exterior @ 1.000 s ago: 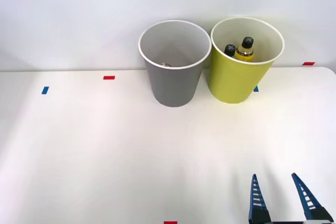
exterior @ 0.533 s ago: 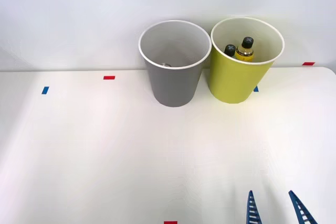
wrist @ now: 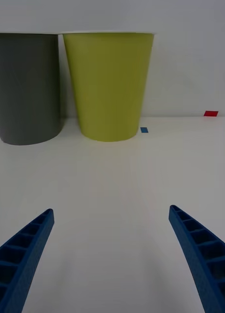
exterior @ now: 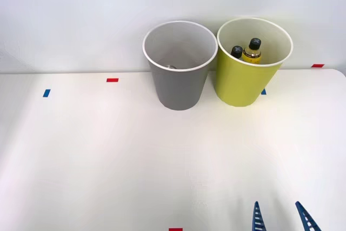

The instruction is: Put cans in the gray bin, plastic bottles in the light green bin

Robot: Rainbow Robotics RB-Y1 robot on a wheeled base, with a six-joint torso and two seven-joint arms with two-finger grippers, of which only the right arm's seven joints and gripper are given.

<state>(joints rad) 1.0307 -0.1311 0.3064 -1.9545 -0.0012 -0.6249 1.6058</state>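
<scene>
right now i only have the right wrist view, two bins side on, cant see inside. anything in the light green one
Observer: Yes. From the front view, the light green bin holds two plastic bottles, both upright with black caps; one has a yellow body.
Operator: and the gray one, empty?
Observer: Not quite. The gray bin shows a small shiny bit low against its near inside wall; I cannot tell what it is.
Operator: anything left out on the table to pick
Observer: No cans or bottles show on the table in the front view, just small red and blue tape marks. The right gripper sits open at the near edge, holding nothing.
</scene>
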